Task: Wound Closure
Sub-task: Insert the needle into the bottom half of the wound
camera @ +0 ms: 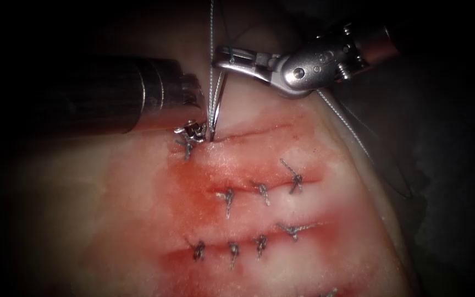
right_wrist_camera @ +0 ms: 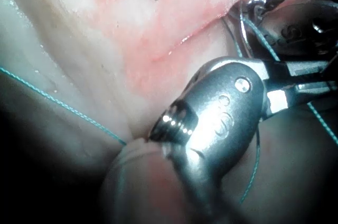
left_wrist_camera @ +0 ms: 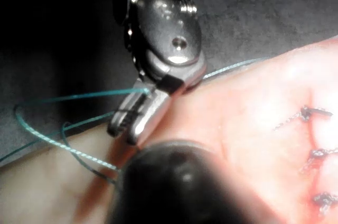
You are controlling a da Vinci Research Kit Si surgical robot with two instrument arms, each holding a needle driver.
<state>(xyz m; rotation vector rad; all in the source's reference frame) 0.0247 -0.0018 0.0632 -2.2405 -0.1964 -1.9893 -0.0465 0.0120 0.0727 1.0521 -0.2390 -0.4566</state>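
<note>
The tissue (camera: pixel 111 220) bears an upper cut (camera: pixel 251 132). My right tool (camera: pixel 222 59) comes in from the upper right, above the cut's left end, its jaws shut on the curved needle (camera: pixel 217 104) near its upper end. The needle hangs steeply down, and its lower end meets the tissue at the left end of the cut. Thread (camera: pixel 211 38) rises straight up beside the needle, and another strand (camera: pixel 347 124) trails off to the right. My left tool (camera: pixel 192 132) comes in from the upper left, its tip on the tissue just left of the needle. The right tool (left_wrist_camera: pixel 129 126) and teal thread (left_wrist_camera: pixel 79 96) appear in the left wrist view.
Two lower cuts carry several finished stitches with knots, such as one stitch (camera: pixel 228 197) and another (camera: pixel 295 230). Red fluid (camera: pixel 193 192) stains the tissue around them. The tissue's right edge (camera: pixel 380 181) drops to dark cloth. The left tool's dark shaft (camera: pixel 94 93) covers the upper left.
</note>
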